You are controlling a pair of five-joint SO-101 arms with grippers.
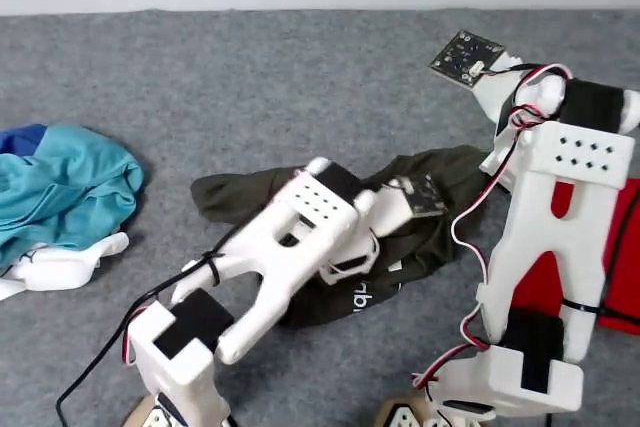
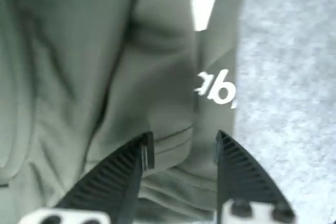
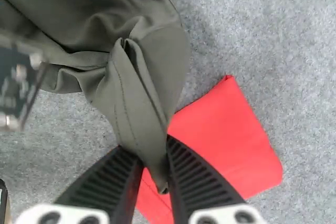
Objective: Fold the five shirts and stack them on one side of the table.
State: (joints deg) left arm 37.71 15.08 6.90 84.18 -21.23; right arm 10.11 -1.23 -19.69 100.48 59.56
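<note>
A dark olive shirt (image 1: 240, 197) lies crumpled in the middle of the table. My left gripper (image 2: 181, 148) is open low over it, its fingers (image 2: 128, 169) astride a hem fold beside the shirt's white print. My right gripper (image 3: 153, 169) is shut on a bunched fold of the olive shirt (image 3: 131, 93) at its right edge, lifted a little. Under it lies a folded red shirt (image 3: 226, 140), which in the high view sits at the table's right edge (image 1: 625, 247), partly hidden by the right arm.
At the left side, a teal shirt (image 1: 70, 187) lies heaped over a blue one (image 1: 20, 137), with a white shirt (image 1: 60, 267) in front. Grey carpet-like cloth (image 1: 300, 77) covers the table; its far half is bare.
</note>
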